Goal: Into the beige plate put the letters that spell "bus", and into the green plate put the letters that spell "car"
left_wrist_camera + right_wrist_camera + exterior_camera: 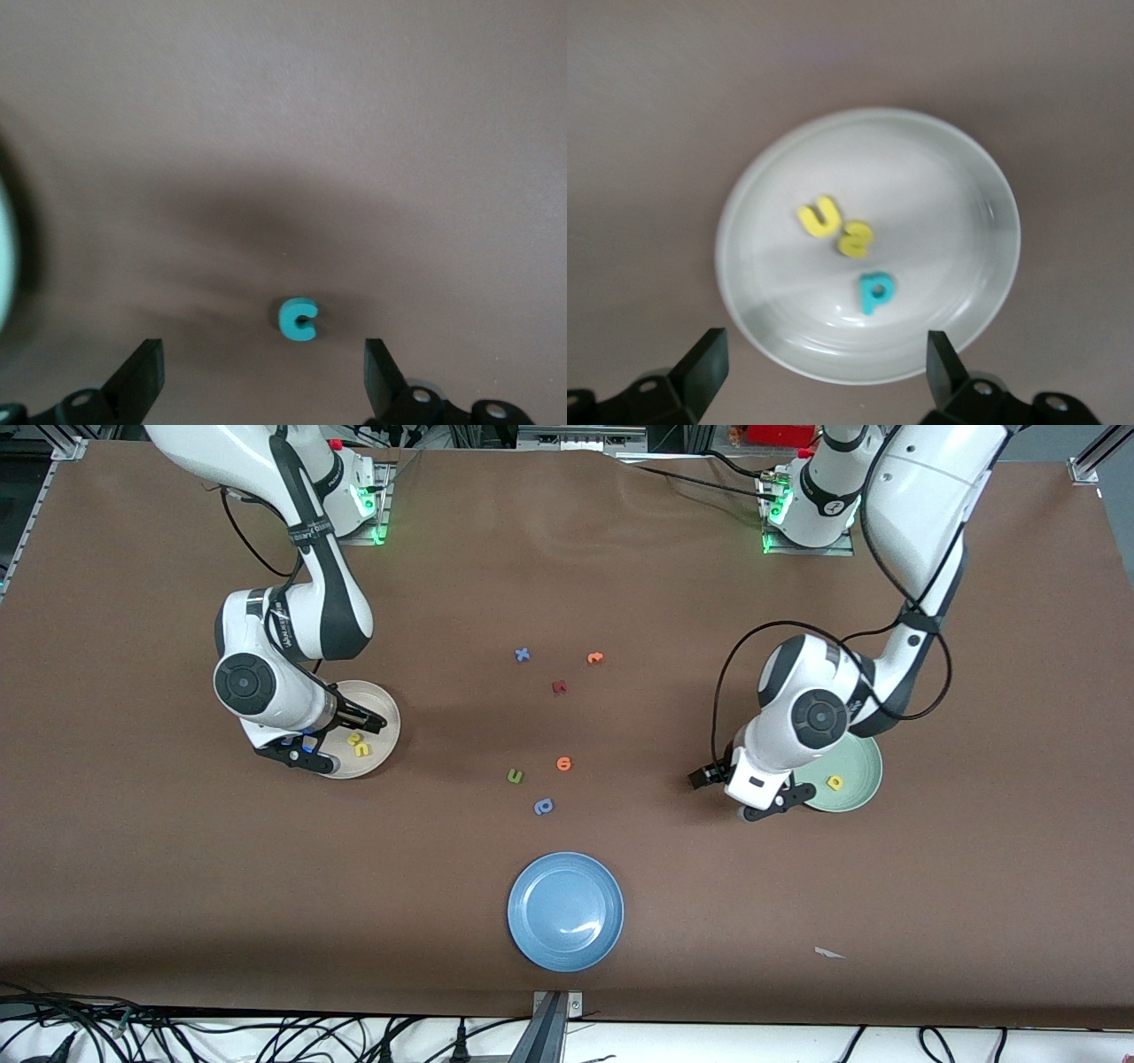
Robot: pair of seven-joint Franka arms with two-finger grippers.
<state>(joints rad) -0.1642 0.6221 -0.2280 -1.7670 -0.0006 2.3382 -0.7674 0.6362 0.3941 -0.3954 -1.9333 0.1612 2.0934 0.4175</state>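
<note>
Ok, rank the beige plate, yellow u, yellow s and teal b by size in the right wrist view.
1. beige plate, by far
2. teal b and yellow u: look alike, not ranked
3. yellow s, slightly smaller

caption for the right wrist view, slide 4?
Open right gripper over the beige plate holding yellow u, yellow s and teal b.

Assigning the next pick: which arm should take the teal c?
Left. Its open gripper hangs right over the c, on bare table beside the green plate. The right gripper, open, is over the beige plate.
</note>
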